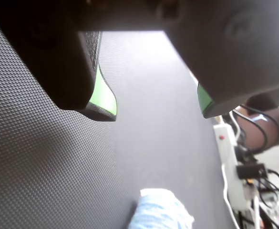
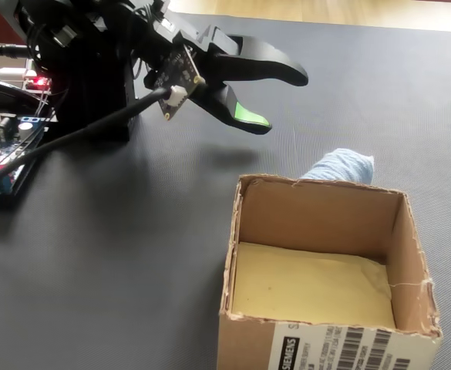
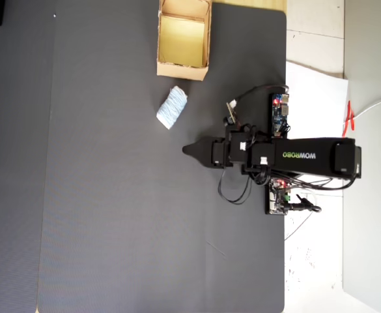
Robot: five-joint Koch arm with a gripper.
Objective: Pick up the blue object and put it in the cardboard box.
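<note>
The blue object (image 3: 172, 107) is a pale blue ribbed lump lying on the black mat, just below the cardboard box (image 3: 183, 39) in the overhead view. In the fixed view the blue object (image 2: 341, 166) peeks out from behind the far wall of the cardboard box (image 2: 318, 220), whose yellowish inside holds nothing. My gripper (image 2: 283, 100) hovers above the mat, open, its green-padded jaws wide apart and empty. The wrist view shows the gripper (image 1: 156, 112) over bare mat, with the blue object (image 1: 160, 210) at the bottom edge, clear of both jaws.
The arm's base and circuit boards (image 3: 280, 114) sit at the mat's right edge in the overhead view. A white power strip with cables (image 1: 230, 157) lies beyond the mat's edge at the right of the wrist view. In the fixed view, wires and a lit board (image 2: 9, 146) are at the left.
</note>
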